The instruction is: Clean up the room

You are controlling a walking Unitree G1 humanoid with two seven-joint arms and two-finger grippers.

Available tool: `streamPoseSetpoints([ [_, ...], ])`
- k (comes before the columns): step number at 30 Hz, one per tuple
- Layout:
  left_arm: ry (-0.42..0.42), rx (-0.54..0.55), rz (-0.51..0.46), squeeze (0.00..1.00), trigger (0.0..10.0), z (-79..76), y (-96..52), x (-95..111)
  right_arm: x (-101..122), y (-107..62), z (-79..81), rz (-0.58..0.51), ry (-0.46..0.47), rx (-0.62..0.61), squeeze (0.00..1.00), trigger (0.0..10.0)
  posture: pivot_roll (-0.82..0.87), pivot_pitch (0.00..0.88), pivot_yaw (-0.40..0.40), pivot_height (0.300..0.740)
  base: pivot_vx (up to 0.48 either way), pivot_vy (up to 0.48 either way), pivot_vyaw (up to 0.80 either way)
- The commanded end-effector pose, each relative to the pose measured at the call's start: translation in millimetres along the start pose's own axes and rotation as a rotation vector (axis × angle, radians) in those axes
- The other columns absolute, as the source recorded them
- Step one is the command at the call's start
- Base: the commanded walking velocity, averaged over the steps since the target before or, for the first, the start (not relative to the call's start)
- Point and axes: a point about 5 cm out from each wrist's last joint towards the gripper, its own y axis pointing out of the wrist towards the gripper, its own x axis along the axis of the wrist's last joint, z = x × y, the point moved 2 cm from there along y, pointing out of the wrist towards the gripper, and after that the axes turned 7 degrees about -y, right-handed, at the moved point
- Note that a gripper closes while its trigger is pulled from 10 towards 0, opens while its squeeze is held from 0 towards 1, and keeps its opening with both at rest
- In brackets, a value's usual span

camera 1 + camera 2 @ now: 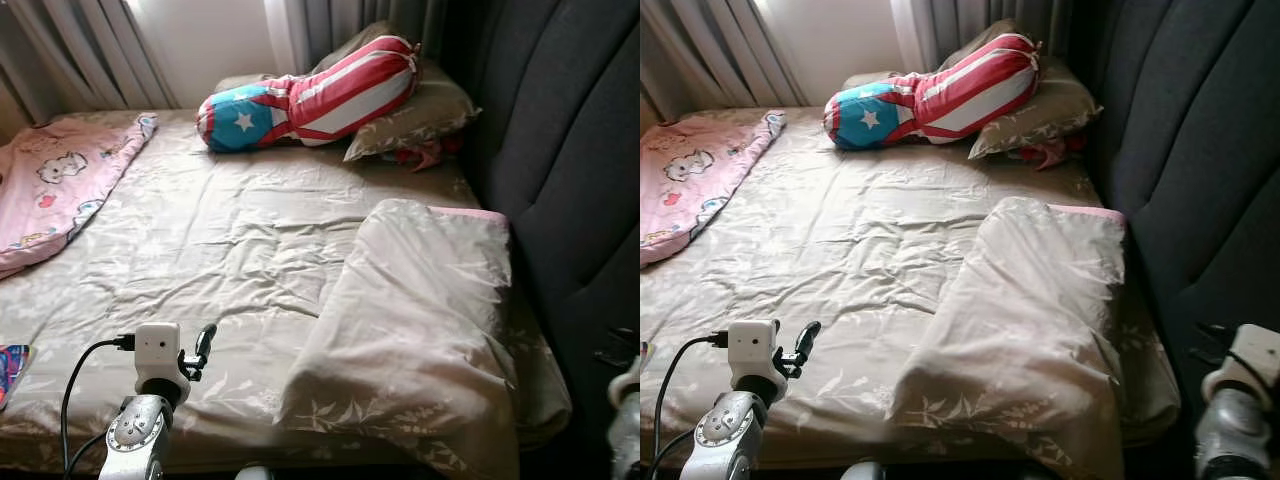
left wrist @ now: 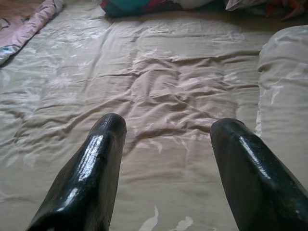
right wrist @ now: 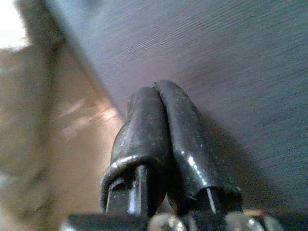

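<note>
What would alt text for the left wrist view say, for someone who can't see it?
The left gripper, its two glossy black fingers spread open and holding nothing, points across a wrinkled beige bedsheet. A folded beige blanket lies at one side and a pink blanket at the far corner.

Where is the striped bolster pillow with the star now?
In the head views the striped bolster pillow lies at the far end of the bed, leaning on a beige pillow near the dark headboard, on the robot's right.

Soft window daylight, blurred right-wrist view
</note>
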Motion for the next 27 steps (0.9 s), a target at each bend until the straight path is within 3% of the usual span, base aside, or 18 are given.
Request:
streamPoseSetpoints([
  [1, 0.009, -0.008, -0.005, 0.0, 10.0, -0.3, 0.4, 0.7, -12.2, -4.0, 17.7, 0.042, 0.005, 0.081, 0.0, 10.0, 0.0, 0.038, 0.039, 0.666, 0.0, 0.0, 0.0],
  [2, 0.01, -0.012, -0.005, 0.0, 10.0, -0.8, 0.5, 0.6, -18.6, -7.0, 28.1, 0.059, 0.007, 0.124, 0.0, 10.0, 0.0, 0.035, 0.038, 0.666, 0.0, 0.0, 0.0],
  [3, 0.011, -0.015, -0.008, 0.0, 10.0, -1.2, 0.7, 1.0, -29.3, -13.7, 46.9, 0.078, 0.025, 0.184, 1.0, 10.0, 0.0, 0.034, 0.038, 0.666, 0.0, 0.0, 0.0],
  [8, 0.014, -0.016, -0.01, 0.0, 10.0, -0.6, 1.1, 0.8, -37.6, -19.7, 60.9, 0.094, 0.045, 0.215, 1.0, 10.0, 0.01, 0.028, 0.036, 0.666, 0.0, 0.0, 0.0],
  [13, 0.015, -0.019, -0.007, 0.0, 10.0, -1.0, 1.3, -0.9, -46.7, -29.3, 85.4, 0.121, 0.072, 0.354, 1.0, 10.0, 0.0, 0.011, 0.029, 0.666, 0.0, 0.0, 0.0],
  [27, 0.017, -0.032, -0.014, 0.0, 10.0, -2.7, 6.1, 0.4, -55.5, -36.1, 92.9, 0.147, 0.074, 0.43, 1.0, 10.0, 0.0, 0.0, 0.033, 0.666, 0.0, 0.0, 0.0],
])
